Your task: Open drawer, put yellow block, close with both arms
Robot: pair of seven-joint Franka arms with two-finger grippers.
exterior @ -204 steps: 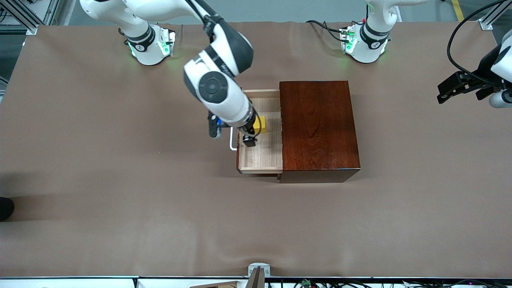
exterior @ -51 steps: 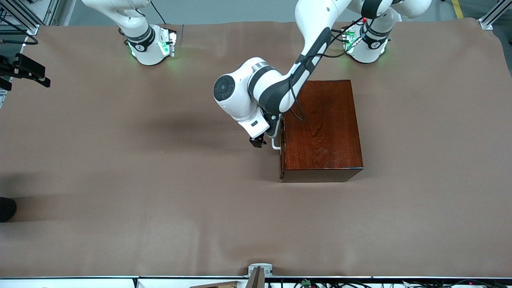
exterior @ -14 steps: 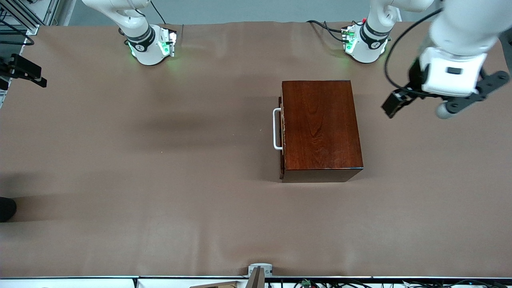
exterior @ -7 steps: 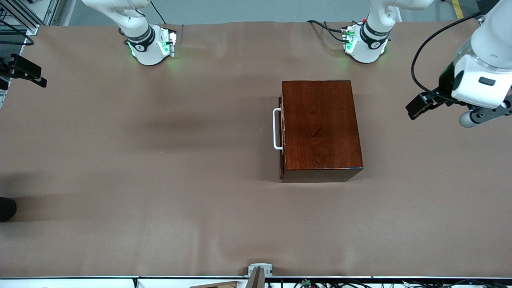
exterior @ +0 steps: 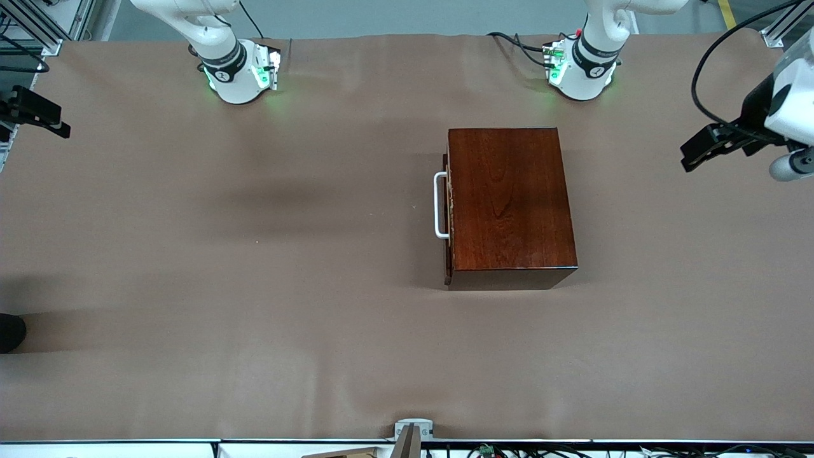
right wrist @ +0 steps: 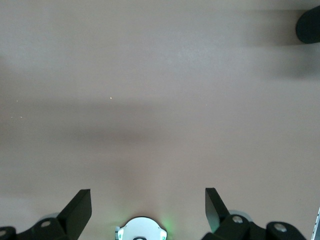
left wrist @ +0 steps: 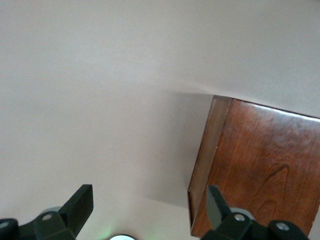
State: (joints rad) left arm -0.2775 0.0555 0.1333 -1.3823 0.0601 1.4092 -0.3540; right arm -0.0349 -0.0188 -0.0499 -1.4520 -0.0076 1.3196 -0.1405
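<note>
left end effector [exterior: 699, 147]: released, fingers [left wrist: 82, 202] spread wide with nothing between them; hung over bare worktop [exterior: 254, 286] at the left arm's end, well apart from the box.
right end effector [exterior: 35, 114]: released too, fingers [right wrist: 80, 207] spread and empty; sat at the worktop edge on the right arm's end. That arm was waiting.
drawer [exterior: 448, 203]: pushed in, dark front about flush with the mahogany box [exterior: 512, 203]; a thin sliver of pale wood showed at the seam, so maybe not fully seated.
handle [exterior: 438, 205]: white U, free, facing the right arm's end; nothing touching it.
yellow block: not visible in any view; judged to be inside the shut drawer, can't confirm.
step: looked like the closing step was done, both arms parked clear of the box.
next move: probably nothing beyond parking. If the seam gap matters, one end effector should give a light push square on the drawer front, with the box braced so it doesn't slide.
</note>
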